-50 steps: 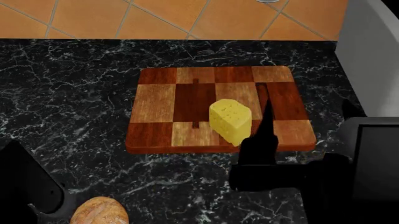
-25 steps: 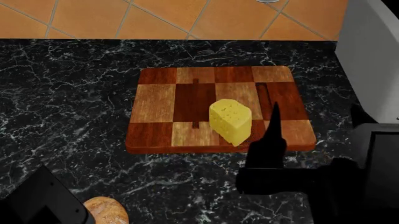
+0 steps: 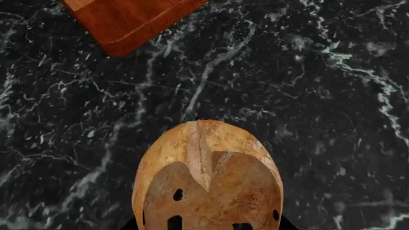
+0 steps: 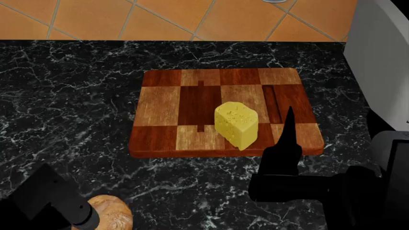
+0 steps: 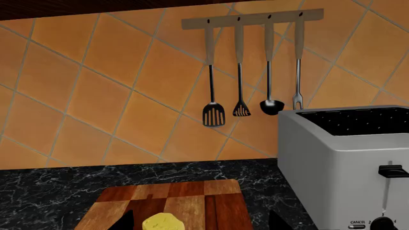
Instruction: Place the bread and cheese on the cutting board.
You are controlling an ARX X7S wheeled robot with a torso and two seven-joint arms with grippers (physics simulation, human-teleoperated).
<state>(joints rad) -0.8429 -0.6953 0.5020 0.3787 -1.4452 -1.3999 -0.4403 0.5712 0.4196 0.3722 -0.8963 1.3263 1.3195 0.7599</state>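
The chequered cutting board (image 4: 163,103) lies in the middle of the black counter, and its corner (image 3: 128,21) shows in the left wrist view. The yellow cheese (image 4: 236,125) stands on the board, free of any gripper. My right gripper (image 4: 284,139) is open just off the board's near right edge, a little right of the cheese. In the right wrist view the fingers of this gripper (image 5: 203,223) are spread wide, with the cheese (image 5: 163,223) ahead of them. The bread (image 3: 208,172) is held just above the counter at the near left (image 4: 114,213). My left gripper (image 3: 208,228) is closed on it, fingertips at either side.
A white toaster (image 5: 348,163) stands on the counter to the right of the board (image 4: 383,48). A rack with several utensils (image 5: 252,67) hangs on the orange tiled wall behind. The marble counter (image 4: 76,96) stretches left of the board.
My left arm has swung in from the left and now covers part of the bread. The right gripper has pulled back and to the right, away from the cheese, which stays on the board.
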